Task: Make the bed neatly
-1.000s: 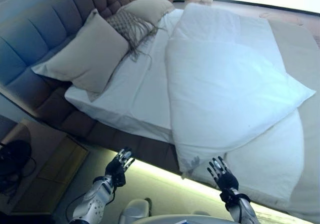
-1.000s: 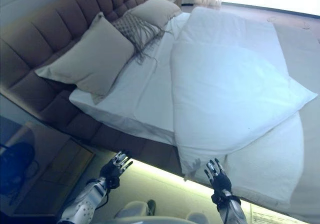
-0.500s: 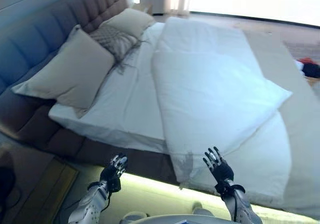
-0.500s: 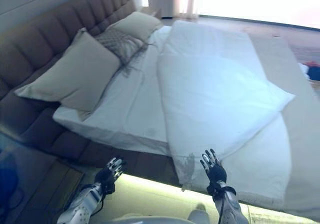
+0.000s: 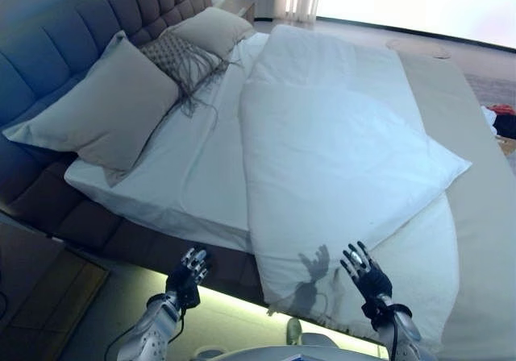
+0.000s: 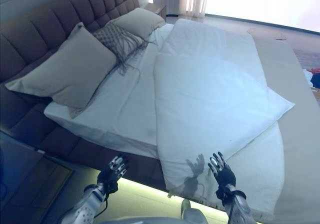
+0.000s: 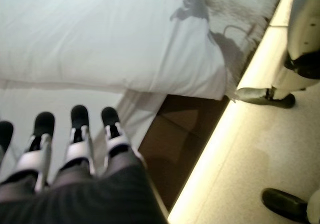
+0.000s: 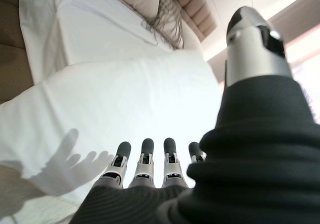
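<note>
A white duvet [image 5: 347, 151] lies folded back on itself across the bed, its near edge hanging over the bed's side. The bare white sheet [image 5: 193, 168] shows between it and the pillows. My right hand [image 5: 368, 277] is open, fingers spread, just above the duvet's near edge; it also shows in the right wrist view [image 8: 150, 169]. My left hand [image 5: 187, 274] is open and empty, low beside the dark bed base [image 5: 218, 260]; it also shows in the left wrist view [image 7: 75, 139].
A large beige pillow [image 5: 97, 111], a fringed grey cushion [image 5: 181, 55] and another beige pillow [image 5: 214, 29] lean on the tufted headboard [image 5: 72, 31]. A wooden nightstand [image 5: 40, 280] stands at the lower left. A lit strip [image 7: 240, 109] runs along the bed's base.
The view has shifted as the camera moved, bringing the bed closer. My right hand has reached forward over the duvet's near edge. My left hand stays low by the bed base.
</note>
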Controlling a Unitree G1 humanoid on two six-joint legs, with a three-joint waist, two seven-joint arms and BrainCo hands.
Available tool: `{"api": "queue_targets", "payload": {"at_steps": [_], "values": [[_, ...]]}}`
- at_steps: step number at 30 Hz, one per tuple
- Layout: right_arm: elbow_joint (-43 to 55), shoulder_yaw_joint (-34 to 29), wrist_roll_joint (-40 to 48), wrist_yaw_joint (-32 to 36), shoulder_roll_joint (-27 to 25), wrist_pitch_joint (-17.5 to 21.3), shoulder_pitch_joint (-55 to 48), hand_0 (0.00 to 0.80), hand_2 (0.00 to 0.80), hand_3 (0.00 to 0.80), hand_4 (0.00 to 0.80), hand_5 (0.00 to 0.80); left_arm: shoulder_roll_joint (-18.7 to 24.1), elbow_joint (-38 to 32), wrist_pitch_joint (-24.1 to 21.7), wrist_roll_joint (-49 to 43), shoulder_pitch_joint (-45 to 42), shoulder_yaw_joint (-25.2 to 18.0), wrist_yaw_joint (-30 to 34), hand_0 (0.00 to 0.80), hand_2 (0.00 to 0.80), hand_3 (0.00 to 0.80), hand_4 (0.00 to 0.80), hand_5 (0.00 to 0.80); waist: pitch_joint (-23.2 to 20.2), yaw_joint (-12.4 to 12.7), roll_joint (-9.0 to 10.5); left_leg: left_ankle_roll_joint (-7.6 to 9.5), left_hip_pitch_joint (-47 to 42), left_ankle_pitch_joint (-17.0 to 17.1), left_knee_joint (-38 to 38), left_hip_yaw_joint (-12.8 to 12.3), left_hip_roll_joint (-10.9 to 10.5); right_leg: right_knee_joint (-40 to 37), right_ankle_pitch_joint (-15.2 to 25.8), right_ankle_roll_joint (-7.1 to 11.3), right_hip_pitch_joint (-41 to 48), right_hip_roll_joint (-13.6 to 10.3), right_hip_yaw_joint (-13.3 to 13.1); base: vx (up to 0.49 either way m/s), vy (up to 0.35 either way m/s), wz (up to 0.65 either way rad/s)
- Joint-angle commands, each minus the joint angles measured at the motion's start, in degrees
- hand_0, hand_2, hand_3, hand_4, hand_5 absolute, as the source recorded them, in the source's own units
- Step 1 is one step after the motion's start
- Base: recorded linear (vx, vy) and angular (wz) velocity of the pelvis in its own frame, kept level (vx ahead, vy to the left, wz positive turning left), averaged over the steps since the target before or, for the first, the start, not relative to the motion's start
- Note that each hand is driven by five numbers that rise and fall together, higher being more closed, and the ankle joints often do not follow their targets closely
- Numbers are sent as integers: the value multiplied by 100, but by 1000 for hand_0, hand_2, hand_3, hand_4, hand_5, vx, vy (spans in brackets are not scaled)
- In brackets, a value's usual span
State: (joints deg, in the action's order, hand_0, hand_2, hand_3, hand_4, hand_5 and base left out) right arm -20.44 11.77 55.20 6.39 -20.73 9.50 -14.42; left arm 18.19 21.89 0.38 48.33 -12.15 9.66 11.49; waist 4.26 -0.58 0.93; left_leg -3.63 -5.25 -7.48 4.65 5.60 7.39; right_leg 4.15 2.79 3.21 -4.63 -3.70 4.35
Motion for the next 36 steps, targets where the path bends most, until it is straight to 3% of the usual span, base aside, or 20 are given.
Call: {"api": "queue_targets", "payload": {"at_steps": [1, 4, 6, 10, 11, 14, 15, 18, 20, 23, 25, 26, 28, 29, 32, 34, 36], "values": [[270, -35, 272, -44, -38, 135, 28, 0, 0, 0, 0, 0, 201, -126, -372, 195, 232, 28, 27, 0, 0, 0, 0, 0, -207, 42, 285, 170, 471, 1178, 1534, -182, -8, 201, -40, 91, -80, -109, -72, 105, -345, 18], [145, -102, 380, -82, -31, 238, 29, 0, 0, 0, 0, 0, 158, -161, -387, 250, 230, 18, 78, 0, 0, 0, 0, 0, -98, 72, 255, 129, 1136, 1689, 2262, -324, -24, 90, -182, -125, 244, 125, -61, 111, -239, 8], [93, -164, 353, -125, -9, 318, 54, 0, 0, 0, 0, 0, 156, -207, -382, 217, 239, 82, 82, 0, 0, 0, 0, 0, -11, 107, 150, 55, 1187, 1770, 1451, -512, 100, -36, -244, -84, 431, 168, 62, 133, -52, 10], [337, -183, 256, -282, -50, 362, -101, 0, 0, 0, 0, 0, 119, -98, -324, 242, 320, 40, -86, 0, 0, 0, 0, 0, 124, 259, -125, -323, 1624, 2679, -408, -411, 341, -206, -484, -63, 757, 226, 124, 171, 78, 56], [377, -205, 311, -309, -46, 389, -156, 0, 0, 0, 0, 0, 94, -38, -272, 221, 308, -35, -52, 0, 0, 0, 0, 0, 137, 303, -143, -368, 1752, 2719, -725, -440, 323, -201, -536, -66, 816, 203, 165, 205, 18, 28], [418, -315, 463, -239, 6, 492, -344, 0, 0, 0, 0, 0, 48, 48, -190, 41, 160, -194, 119, 0, 0, 0, 0, 0, 104, 376, -207, -400, 2020, 2622, -949, -447, 223, -147, -651, -75, 875, 154, 353, 189, 1, 21], [403, -354, 519, -170, 58, 506, -415, 0, 0, 0, 0, 0, 29, 18, -152, -85, 52, -244, 156, 0, 0, 0, 0, 0, 84, 410, -255, -396, 1996, 2575, -965, -317, 205, -94, -716, -73, 896, 139, 388, 185, 22, 27], [315, -391, 595, -31, 123, 420, -515, 0, 0, 0, 0, 0, 22, -2, -174, -89, -147, -292, 182, 0, 0, 0, 0, 0, 57, 417, -327, -380, 1793, 2500, -965, 3, 221, -33, -828, -87, 960, 139, 246, 272, 116, 4], [241, -409, 533, -10, 158, 386, -575, 0, 0, 0, 0, 0, 1, -10, -154, -33, -229, -329, 176, 0, 0, 0, 0, 0, 33, 417, -364, -385, 1686, 2446, -965, 42, 269, 3, -878, -74, 1015, 91, 214, 244, 181, -28], [276, -399, 499, 23, 199, 407, -572, 0, 0, 0, 0, 0, 18, -45, -80, -38, -224, -346, 176, 0, 0, 0, 0, 0, 48, 358, -338, -374, 1624, 2061, 43, 27, 204, 207, -923, 68, 1018, -214, 122, 211, 213, -44], [327, -425, 456, -18, 148, 461, -566, 0, 0, 0, 0, 0, 73, -119, -76, -40, -206, -297, 220, 0, 0, 0, 0, 0, 66, 266, -298, -270, 1674, 1458, 336, -407, 156, 412, -956, 169, 970, -497, 80, 219, 261, -70], [330, -470, 456, -64, 154, 519, -581, 0, 0, 0, 0, 0, 111, -156, -42, -90, -175, -243, 229, 0, 0, 0, 0, 0, 54, 232, -315, -239, 1622, 1358, 211, -577, 139, 528, -995, 214, 958, -603, 136, 263, 344, -50], [409, -597, 494, -197, 207, 558, -669, 0, 0, 0, 0, 0, 325, -370, 49, -151, -120, -94, 146, 0, 0, 0, 0, 0, 61, 240, -295, -72, 1707, 1159, 503, -444, -172, 1064, -1049, 399, 872, -947, 127, 258, 329, -15], [480, -656, 460, -238, 236, 581, -744, 0, 0, 0, 0, 0, 416, -455, 57, -194, -137, -92, 192, 0, 0, 0, 0, 0, 69, 246, -255, 32, 1767, 1052, 658, -457, -331, 1404, -904, 492, 745, -1114, 119, 235, 310, 13], [527, -712, 233, -347, 368, 745, -866, 0, 0, 0, 0, 0, 545, -553, 88, -236, -410, -225, 190, 0, 0, 0, 0, 0, 152, 249, -294, 297, 1441, 832, 620, -568, -532, 2453, -304, 449, -39, -1445, 147, 200, 203, -4], [456, -693, 188, -353, 396, 855, -838, 0, 0, 0, 0, 0, 656, -476, 34, -300, -472, -308, 263, 0, 0, 0, 0, 0, 238, 237, -286, 280, 1292, 802, 566, -631, -494, 2056, -230, 395, -223, -1419, 180, 114, -71, -31], [236, -728, 244, -469, 294, 971, -427, 0, 0, 0, 0, 0, 761, -430, -174, -178, -223, -137, 139, 0, 0, 0, 0, 0, 419, 166, -206, 170, 1403, 707, 648, -618, -489, 1076, 111, 522, -448, -1411, 12, -114, -224, -31]]}}
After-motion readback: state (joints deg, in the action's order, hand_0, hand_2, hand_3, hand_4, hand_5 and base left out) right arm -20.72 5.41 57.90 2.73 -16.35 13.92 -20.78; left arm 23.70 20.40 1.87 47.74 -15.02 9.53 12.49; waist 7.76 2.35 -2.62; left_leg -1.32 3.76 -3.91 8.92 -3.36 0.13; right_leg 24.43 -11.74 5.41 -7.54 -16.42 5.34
